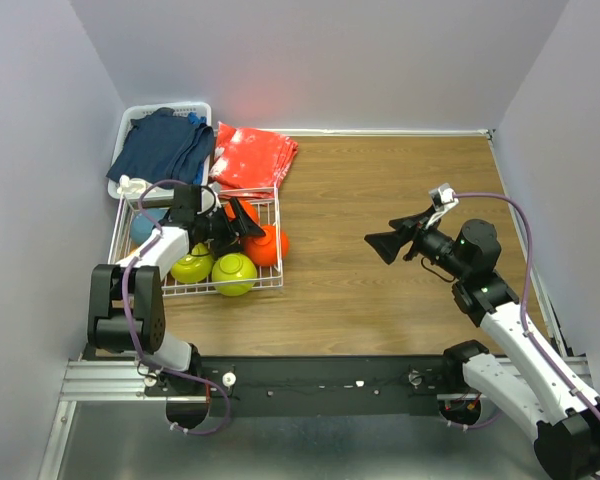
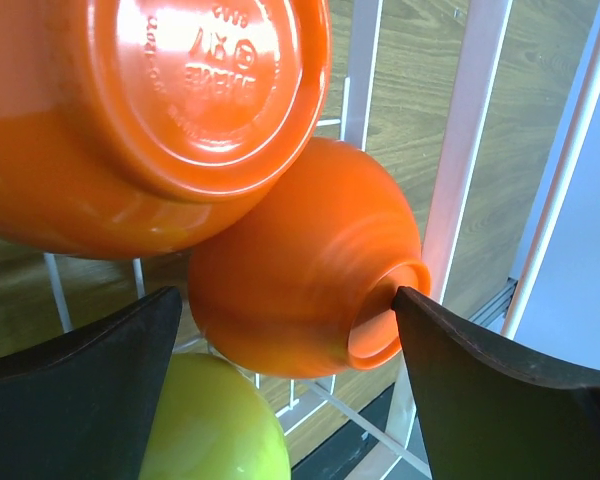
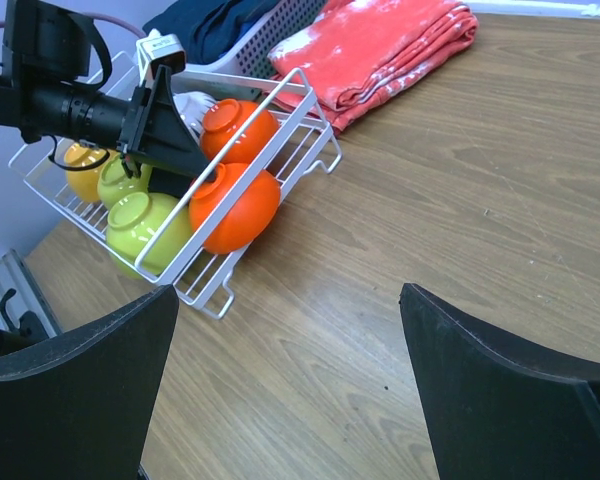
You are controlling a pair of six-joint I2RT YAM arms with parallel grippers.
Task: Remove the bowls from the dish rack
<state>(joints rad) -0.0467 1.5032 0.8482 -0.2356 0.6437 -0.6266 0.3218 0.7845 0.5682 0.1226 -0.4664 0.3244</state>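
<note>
The bowls (image 1: 234,272) all lie in or against the dish rack (image 3: 245,152), and the left gripper (image 2: 287,300) is at one of them. Its fingers (image 2: 480,390) stand apart on either side of a red-orange bowl (image 2: 300,250) that is tipped on its side at the rack's right edge. One tip touches the bowl's foot ring and the other looks just clear of the wall, so nothing is gripped. Closing here looks risky to me, because the wall is glossy and round and the foot ring is a thin ledge, so the bowl could squirt out of the jaws. A better hold would probably be deeper, across the widest part of the body, or on the rim with one finger inside; the wrist view does not show the rim. A second red-orange bowl (image 2: 180,100) leans bottom-up against this one from above, touching it, and a lime green bowl (image 2: 210,430) sits just below. The lift should therefore be slow and straight, letting the neighbour settle, then up over the low side wire. The right gripper (image 1: 383,244) hangs over the table (image 1: 380,330), well apart from the rack, jaws wide and holding nothing, and could take a bowl once one is out.
</note>
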